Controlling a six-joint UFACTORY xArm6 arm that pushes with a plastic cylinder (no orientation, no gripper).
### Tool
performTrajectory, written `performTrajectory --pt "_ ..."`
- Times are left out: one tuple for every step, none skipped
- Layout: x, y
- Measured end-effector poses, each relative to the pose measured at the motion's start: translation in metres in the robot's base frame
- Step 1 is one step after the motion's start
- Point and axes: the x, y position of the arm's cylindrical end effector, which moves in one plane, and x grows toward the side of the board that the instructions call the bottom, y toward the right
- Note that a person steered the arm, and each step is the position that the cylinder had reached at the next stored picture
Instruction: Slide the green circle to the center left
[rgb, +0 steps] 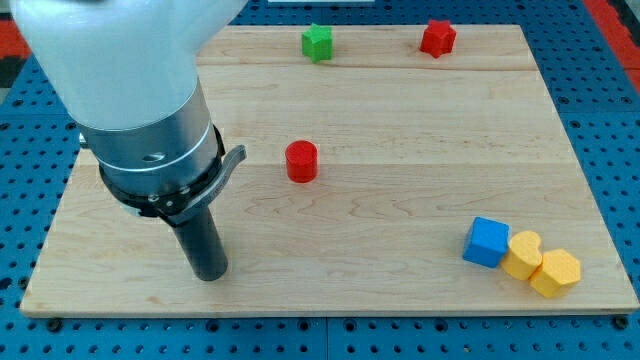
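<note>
No green circle shows in the camera view; the arm's wide body (150, 120) covers much of the board's left side. My tip (210, 273) rests on the wooden board (400, 230) near the view's bottom left. A red circle (301, 161) lies up and to the right of the tip, well apart from it. A green star (317, 42) sits at the view's top centre.
A red star (437, 38) lies at the view's top right. A blue cube (487, 241) and two yellow blocks (522, 254) (555, 272) are clustered together at the bottom right. The board rests on a blue perforated table (620, 120).
</note>
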Motion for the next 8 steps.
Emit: performTrajectory --pt "-0.004 -0.025" --pt "-0.01 -0.043" --pt "-0.026 -0.002" --pt "-0.08 -0.008" --pt "-0.133 -0.048" --pt "-0.107 0.007" --pt "-0.07 0.006" --pt "-0.075 -0.054"
